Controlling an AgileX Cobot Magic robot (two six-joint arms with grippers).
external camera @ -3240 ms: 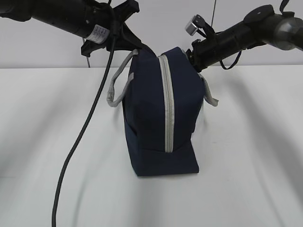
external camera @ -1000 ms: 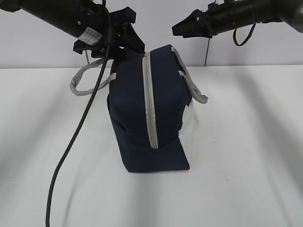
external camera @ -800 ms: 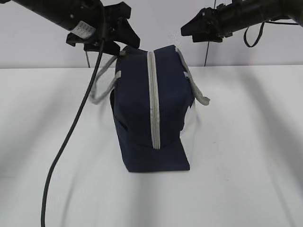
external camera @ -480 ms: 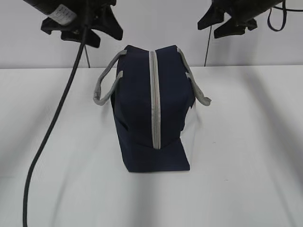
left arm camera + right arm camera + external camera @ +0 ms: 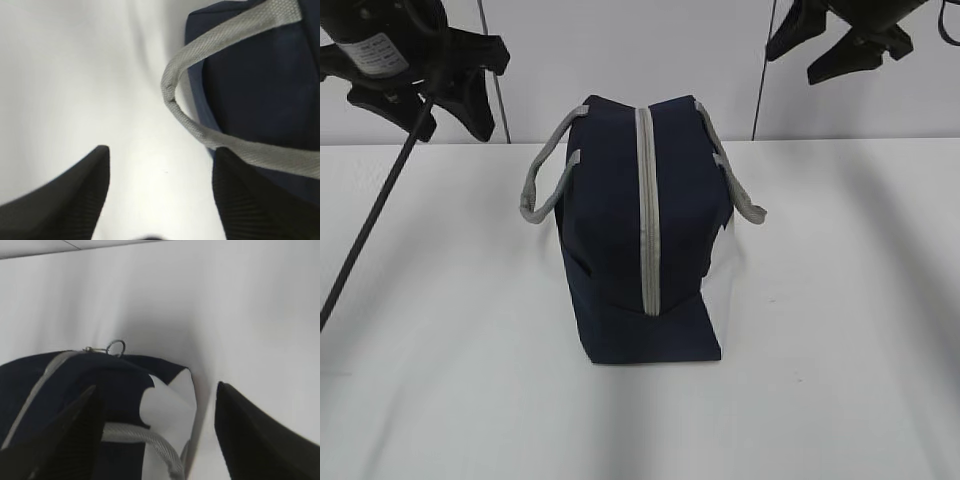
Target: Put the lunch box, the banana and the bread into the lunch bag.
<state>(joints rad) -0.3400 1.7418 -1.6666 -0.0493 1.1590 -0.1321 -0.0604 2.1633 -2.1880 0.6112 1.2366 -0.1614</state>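
Note:
The navy lunch bag (image 5: 620,240) stands upright mid-table, its grey zipper (image 5: 647,210) shut along the end facing me, grey handles hanging at both sides. Its white side panel (image 5: 722,265) shows at the right. My left gripper (image 5: 430,115) is open and empty, raised up left of the bag; the left wrist view shows the bag (image 5: 250,75) and a handle loop (image 5: 200,85) past its fingers. My right gripper (image 5: 825,50) is open and empty, high at the right; its view shows the bag (image 5: 90,385) and ring pull (image 5: 116,347). The lunch box, banana and bread are out of view.
The white table (image 5: 840,350) spreads all round the bag. A black cable (image 5: 370,220) hangs from the left arm down across the table's left side. A grey wall stands behind.
Both grippers have let go of the bag and moved outwards, the left to the left, the right up and to the right. The handles still hang at the bag's sides.

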